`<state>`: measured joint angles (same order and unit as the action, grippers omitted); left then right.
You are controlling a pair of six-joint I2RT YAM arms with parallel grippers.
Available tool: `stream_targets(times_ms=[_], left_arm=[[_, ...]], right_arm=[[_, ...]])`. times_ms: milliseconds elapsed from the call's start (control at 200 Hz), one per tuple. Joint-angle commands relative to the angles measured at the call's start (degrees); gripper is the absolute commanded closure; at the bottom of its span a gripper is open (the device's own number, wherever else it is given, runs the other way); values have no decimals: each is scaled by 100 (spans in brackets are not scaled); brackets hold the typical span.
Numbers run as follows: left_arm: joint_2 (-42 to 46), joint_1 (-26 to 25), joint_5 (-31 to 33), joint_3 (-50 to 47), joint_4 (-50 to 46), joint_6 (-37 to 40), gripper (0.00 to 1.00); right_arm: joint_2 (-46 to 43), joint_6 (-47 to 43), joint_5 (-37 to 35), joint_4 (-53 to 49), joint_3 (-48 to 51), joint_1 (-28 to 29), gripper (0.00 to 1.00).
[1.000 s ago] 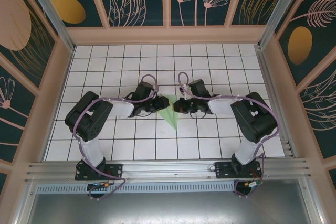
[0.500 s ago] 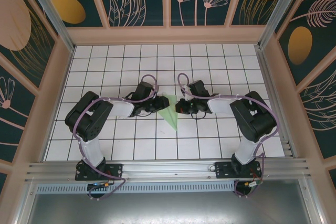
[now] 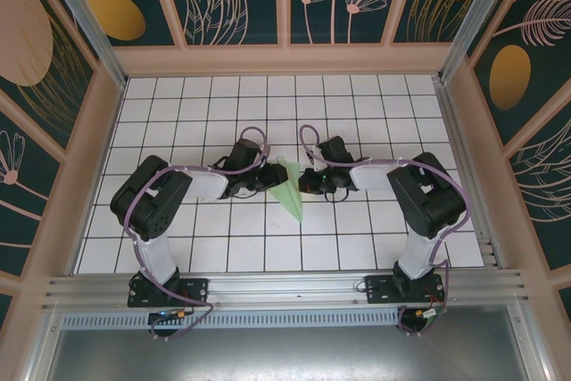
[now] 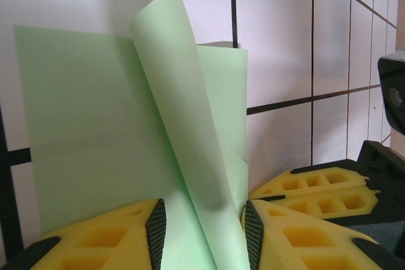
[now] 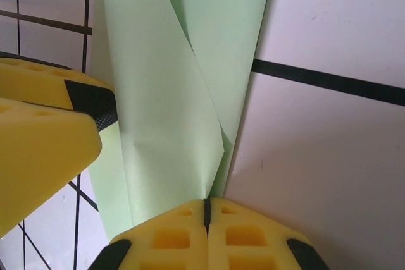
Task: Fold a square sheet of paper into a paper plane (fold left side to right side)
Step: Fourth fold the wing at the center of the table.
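The square sheet of paper is folded into a narrow pale green dart, the paper plane (image 3: 291,194), lying mid-table with its point toward me. One flap (image 4: 190,124) stands up off the flat layers. My left gripper (image 3: 271,178) is at the paper's left edge. It is open, and its jaws (image 4: 204,226) straddle the raised flap, which leans against the right pad. My right gripper (image 3: 306,181) is at the paper's right edge. It is shut (image 5: 206,210), and the lower corner of the flap (image 5: 171,124) runs into the seam between its tips.
White tiled table (image 3: 223,238) with dark grid lines, walled by a pale wooden frame (image 3: 285,60). The two grippers face each other less than a tile apart; the right one's yellow fingers (image 4: 316,188) lie low beside the left one's.
The right arm has crept slightly left toward the paper. The paper and the left gripper look the same.
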<state>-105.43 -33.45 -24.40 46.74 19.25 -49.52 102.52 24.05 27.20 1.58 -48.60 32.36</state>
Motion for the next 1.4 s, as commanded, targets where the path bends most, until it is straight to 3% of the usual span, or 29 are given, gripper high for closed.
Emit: stream_targets(times_ms=[0, 280, 445, 525, 871, 1391], left_arm=[[109, -30, 218, 30, -555, 184, 56], [690, -18, 676, 530, -1450, 564, 53], [679, -42, -36, 591, -933, 444, 73], [382, -103, -251, 744, -856, 467, 77], [-310, -190, -494, 1132, -734, 442, 78], [-584, -201, 31, 933, -1147, 582, 78]], right_arm=[[238, -162, -221, -244, -121, 93, 100], [305, -192, -303, -386, -122, 135, 100], [280, -192, -333, -414, -148, 169, 100], [290, -212, -342, -433, -173, 178, 100], [314, -221, -347, -520, -224, 212, 100], [366, -305, -406, -683, -326, 242, 100]])
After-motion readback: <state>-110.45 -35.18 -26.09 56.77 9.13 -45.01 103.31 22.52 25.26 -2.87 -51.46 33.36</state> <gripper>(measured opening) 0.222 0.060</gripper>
